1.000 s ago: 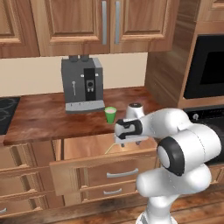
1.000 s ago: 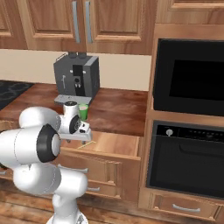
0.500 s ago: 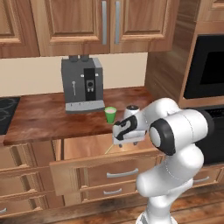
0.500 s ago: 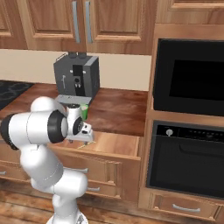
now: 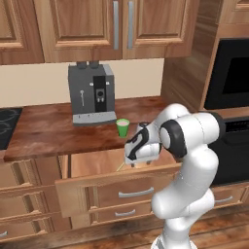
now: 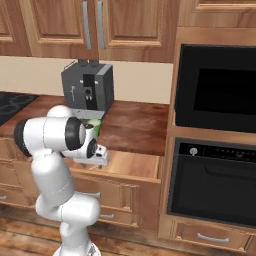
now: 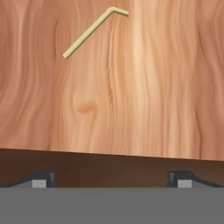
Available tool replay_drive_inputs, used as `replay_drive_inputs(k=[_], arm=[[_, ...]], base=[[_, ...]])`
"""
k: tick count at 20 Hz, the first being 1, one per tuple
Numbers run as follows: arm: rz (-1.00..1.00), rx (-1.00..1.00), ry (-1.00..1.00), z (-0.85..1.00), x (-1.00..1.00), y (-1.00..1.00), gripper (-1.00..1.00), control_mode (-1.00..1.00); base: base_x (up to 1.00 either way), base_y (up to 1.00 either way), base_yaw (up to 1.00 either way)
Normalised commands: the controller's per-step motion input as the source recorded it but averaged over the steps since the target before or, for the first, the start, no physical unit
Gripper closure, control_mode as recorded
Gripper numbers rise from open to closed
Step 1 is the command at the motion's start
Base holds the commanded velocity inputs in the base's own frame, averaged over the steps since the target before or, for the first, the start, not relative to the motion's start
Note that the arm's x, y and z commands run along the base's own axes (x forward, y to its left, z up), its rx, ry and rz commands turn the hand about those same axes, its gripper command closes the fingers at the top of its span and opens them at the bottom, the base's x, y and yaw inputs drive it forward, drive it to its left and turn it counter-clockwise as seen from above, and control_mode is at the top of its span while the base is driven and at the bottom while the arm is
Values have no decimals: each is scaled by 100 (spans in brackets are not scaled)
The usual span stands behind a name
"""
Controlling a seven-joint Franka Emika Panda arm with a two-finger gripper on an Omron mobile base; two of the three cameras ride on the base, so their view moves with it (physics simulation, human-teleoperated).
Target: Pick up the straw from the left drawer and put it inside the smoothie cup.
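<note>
Gripper: we see our gripper spread wide, holding nothing, poised over the open left drawer.
Straw: we find the straw lying flat on the drawer's wood floor, well apart from our fingertips.
Smoothie cup: the smoothie cup stands on the counter before the coffee machine.
</note>
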Motion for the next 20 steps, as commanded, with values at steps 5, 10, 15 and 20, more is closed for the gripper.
replay_drive_inputs(k=[5, 10, 15, 20], arm=[[0, 0, 0, -30, 1, 0, -100, -100], [0, 0, 10, -21, -9, 0, -100, -100], [0, 0, 14, -13, -61, -1, -100, -100], [1, 0, 9, -6, -100, -16, -100, -100]], base=[[0, 0, 0], [0, 0, 0], [0, 0, 0], [0, 0, 0]])
